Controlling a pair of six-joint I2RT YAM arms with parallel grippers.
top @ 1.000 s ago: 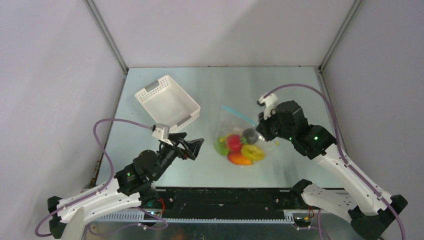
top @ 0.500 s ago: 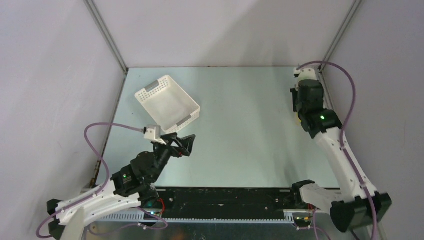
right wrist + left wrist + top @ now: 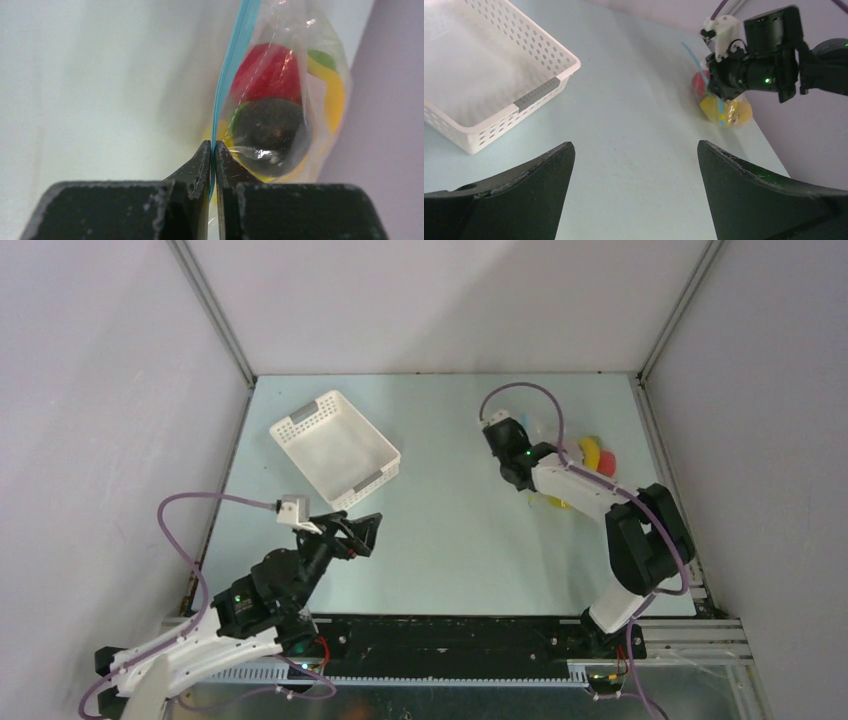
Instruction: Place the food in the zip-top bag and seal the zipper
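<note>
Right claw [image 3: 213, 148] clenches the thin light blue zipper strip [image 3: 234, 52] of the clear plastic bag [image 3: 300, 25], glossy toy food [image 3: 265, 72] just beyond its tips. Left claw [image 3: 635, 145] stands released.

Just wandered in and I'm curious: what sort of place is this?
Probably a robotics test cell, not a kitchen: two arms bolted to a walled-in table, toy food in a bag, a basket.
</note>
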